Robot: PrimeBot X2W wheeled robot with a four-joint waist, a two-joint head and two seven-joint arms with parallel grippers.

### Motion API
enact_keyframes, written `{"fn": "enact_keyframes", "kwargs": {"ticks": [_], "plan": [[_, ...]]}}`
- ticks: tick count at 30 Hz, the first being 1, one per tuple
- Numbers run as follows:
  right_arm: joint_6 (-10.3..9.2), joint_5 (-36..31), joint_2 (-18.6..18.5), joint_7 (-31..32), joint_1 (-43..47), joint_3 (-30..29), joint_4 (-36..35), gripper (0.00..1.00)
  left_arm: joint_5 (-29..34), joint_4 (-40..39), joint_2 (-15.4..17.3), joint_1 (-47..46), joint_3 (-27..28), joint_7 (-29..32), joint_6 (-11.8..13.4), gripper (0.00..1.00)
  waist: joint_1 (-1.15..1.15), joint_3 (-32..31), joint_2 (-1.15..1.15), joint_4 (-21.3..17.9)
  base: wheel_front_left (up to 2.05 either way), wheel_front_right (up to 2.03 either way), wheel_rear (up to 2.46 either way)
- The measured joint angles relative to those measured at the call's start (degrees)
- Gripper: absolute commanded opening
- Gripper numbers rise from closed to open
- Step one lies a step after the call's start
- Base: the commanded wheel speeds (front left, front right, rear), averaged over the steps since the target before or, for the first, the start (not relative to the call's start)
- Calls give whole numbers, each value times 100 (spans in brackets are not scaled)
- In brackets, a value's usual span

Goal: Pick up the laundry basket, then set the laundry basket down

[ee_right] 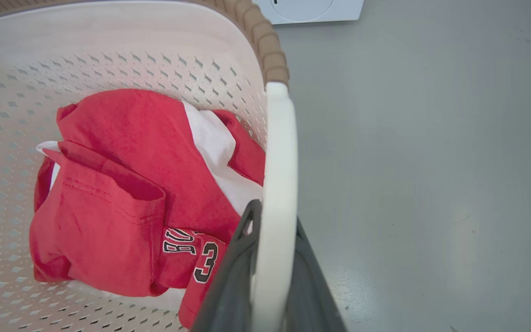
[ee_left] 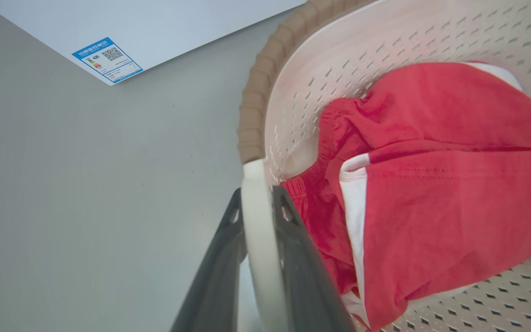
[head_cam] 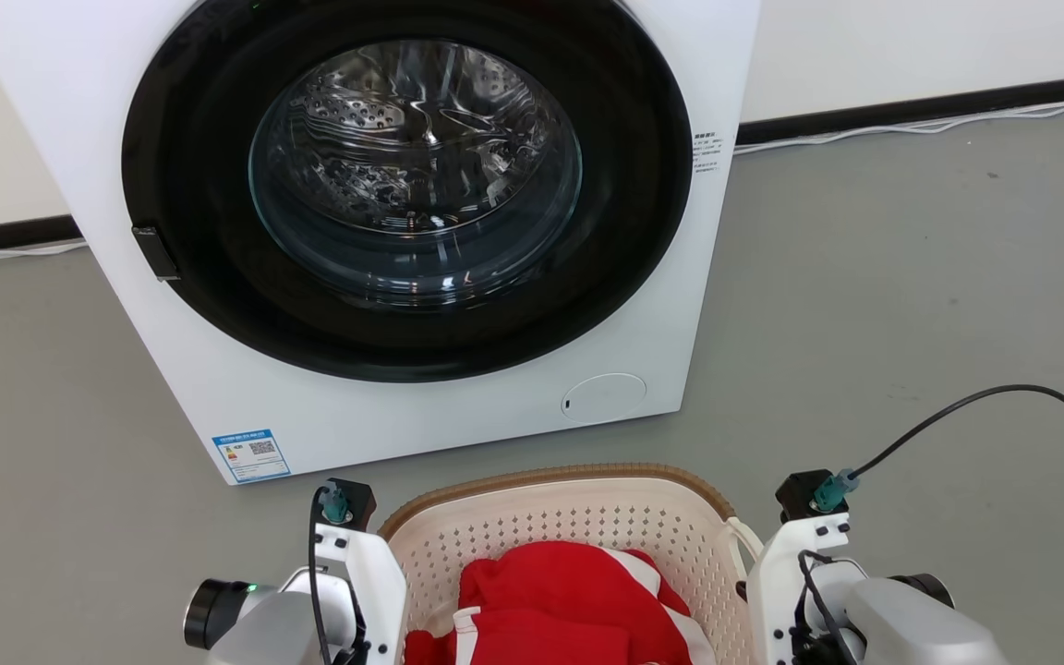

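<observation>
The laundry basket point(head_cam: 578, 517), cream-white and perforated with a brown woven-look rim point(ee_left: 252, 110), sits low in the head view between my two wrists, in front of the washing machine. Red and white clothes point(head_cam: 569, 600) lie inside it. In the left wrist view my left gripper point(ee_left: 258, 203) is shut on the basket's white loop handle point(ee_left: 256, 221), one dark finger on each side. In the right wrist view my right gripper point(ee_right: 274, 216) is shut on the other white handle point(ee_right: 279, 161) the same way. Whether the basket rests on the floor or hangs above it is unclear.
A big white washing machine point(head_cam: 384, 388) with a round glass door point(head_cam: 412, 175) stands just beyond the basket. Grey floor point(head_cam: 911, 305) stretches to both sides. A black cable point(head_cam: 1003, 397) loops from my right wrist. A wall with a dark skirting runs behind.
</observation>
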Motion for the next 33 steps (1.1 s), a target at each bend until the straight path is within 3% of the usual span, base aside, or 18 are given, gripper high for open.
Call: {"fn": "enact_keyframes", "kwargs": {"ticks": [33], "plan": [[0,447,-80,40,-59,474,-30,0,-57,0,13,1,-140,42,-8,0,0,-113,0,17,0,0,0]]}}
